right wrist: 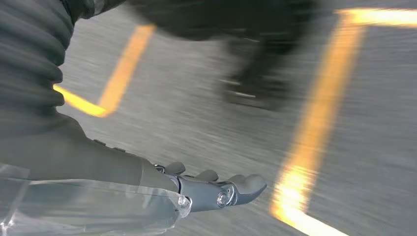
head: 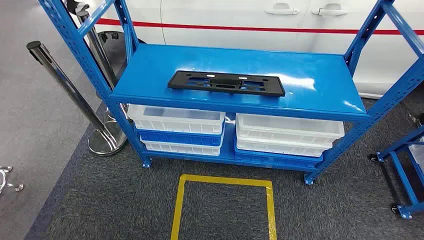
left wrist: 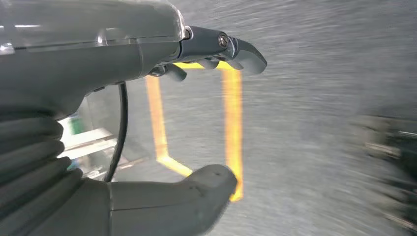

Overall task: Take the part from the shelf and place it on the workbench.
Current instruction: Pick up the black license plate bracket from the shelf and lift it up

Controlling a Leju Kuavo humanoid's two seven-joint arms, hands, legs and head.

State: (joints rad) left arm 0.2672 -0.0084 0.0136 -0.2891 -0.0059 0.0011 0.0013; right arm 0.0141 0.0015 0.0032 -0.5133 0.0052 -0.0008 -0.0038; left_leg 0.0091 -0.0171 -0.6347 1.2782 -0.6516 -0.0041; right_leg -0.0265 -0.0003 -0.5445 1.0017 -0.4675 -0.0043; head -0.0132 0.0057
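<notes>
Step in hand: approach, judged from the layout; the part is not yet taken.

Black slotted plastic part [head: 226, 83]: lies flat on the top board of the blue steel shelf [head: 320, 75], near its front edge, untouched.

Left robot hand [left wrist: 196, 113]: hangs over grey carpet and yellow floor tape [left wrist: 232, 113]; thumb and fingers apart, holding nothing.

Right robot hand [right wrist: 216, 189]: likewise hanging above the carpet, fingers extended, holding nothing.

Next move, as a judgement: stand inside the yellow taped square [head: 223, 207] before the shelf, raise both arms, grip the long part at its ends.

Containers: translucent white bins [head: 175, 119] stacked with blue trays [head: 180, 137] on the lower level, two stacks side by side; contents cannot be told.
</notes>
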